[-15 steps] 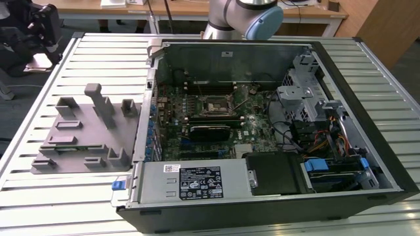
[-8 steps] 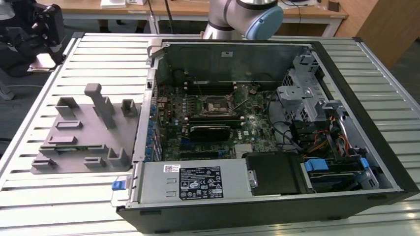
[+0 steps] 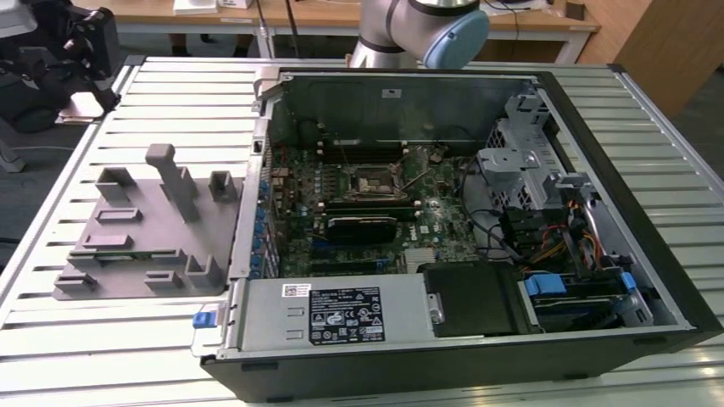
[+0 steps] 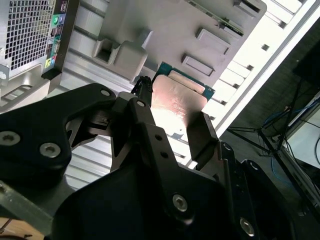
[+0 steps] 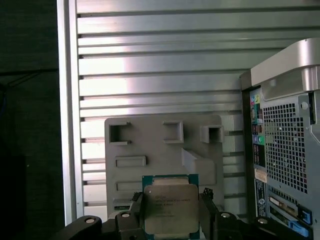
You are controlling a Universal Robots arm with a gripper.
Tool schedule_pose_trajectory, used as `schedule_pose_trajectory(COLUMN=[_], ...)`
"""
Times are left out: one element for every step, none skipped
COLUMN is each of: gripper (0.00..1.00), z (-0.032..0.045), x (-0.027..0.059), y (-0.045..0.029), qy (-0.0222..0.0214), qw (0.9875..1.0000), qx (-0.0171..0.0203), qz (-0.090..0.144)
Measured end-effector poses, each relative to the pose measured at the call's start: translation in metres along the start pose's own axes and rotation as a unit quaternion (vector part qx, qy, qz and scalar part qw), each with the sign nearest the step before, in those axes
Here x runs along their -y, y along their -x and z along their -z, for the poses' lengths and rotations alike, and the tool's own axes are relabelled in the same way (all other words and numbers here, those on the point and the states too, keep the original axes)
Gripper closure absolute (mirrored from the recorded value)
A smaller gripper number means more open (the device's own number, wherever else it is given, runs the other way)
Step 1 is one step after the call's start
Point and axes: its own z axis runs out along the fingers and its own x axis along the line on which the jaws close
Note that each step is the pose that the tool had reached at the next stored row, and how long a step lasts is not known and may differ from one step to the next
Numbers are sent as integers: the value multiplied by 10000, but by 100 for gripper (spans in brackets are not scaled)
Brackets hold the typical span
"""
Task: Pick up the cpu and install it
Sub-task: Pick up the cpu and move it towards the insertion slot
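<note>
Hand (image 5: 171,200) closed on cpu (image 5: 171,212), pinching two opposite edges, aloft over grey fixture (image 5: 165,145). Risk: thin edge grip slips or chip tilts, so it seats crooked in socket (image 3: 368,181), centre of exterior view.

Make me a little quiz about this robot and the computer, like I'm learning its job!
1. True or false: the black jaws are shut on the flat square silvery-topped cpu chip.
2. Pick one: what shows beyond the chip in both wrist views? A) the grey plastic fixture plate B) a red bowl C) a keyboard
3. Fill in: in the exterior view, the black-framed square socket sits inside the open black metal computer case, on the ____ circuit board.

Key: 1 true; 2 A; 3 green.
</note>
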Motion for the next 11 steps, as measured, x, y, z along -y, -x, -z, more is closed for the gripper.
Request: schedule_pose_trajectory(gripper=[47, 47, 47, 47, 47, 47, 47, 47, 47, 47, 47], z=[0, 0, 0, -1, -1, -1, -1, -1, -2, -2, -2], x=[-1, -1, -1, -2, -2, -3, -3, -4, -4, -5, -6], y=[9, 16, 22, 29, 37, 45, 53, 64, 73, 82, 91], qy=[0, 0, 0, 0, 0, 0, 0, 0, 0, 0, 0], qw=[10000, 10000, 10000, 10000, 10000, 10000, 10000, 10000, 10000, 10000, 10000], qx=[0, 0, 0, 0, 0, 0, 0, 0, 0, 0, 0], qz=[0, 0, 0, 0, 0, 0, 0, 0, 0, 0, 0])
